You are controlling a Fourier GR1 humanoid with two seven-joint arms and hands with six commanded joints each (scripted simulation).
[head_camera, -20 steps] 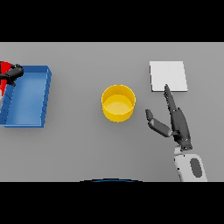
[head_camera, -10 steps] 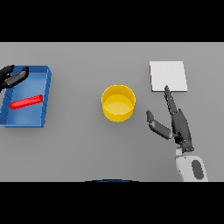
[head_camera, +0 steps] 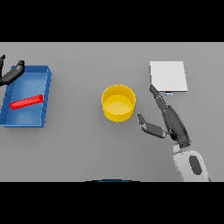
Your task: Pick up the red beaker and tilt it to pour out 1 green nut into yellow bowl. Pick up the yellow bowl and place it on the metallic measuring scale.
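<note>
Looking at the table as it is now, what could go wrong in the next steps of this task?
1. The red beaker lies flat in the blue tray, so the left robot hand at the tray's edge may find it hard to grasp it.
2. The right robot hand, fingers open, sits between the yellow bowl and the measuring scale; reaching over might nudge the bowl away.
</note>
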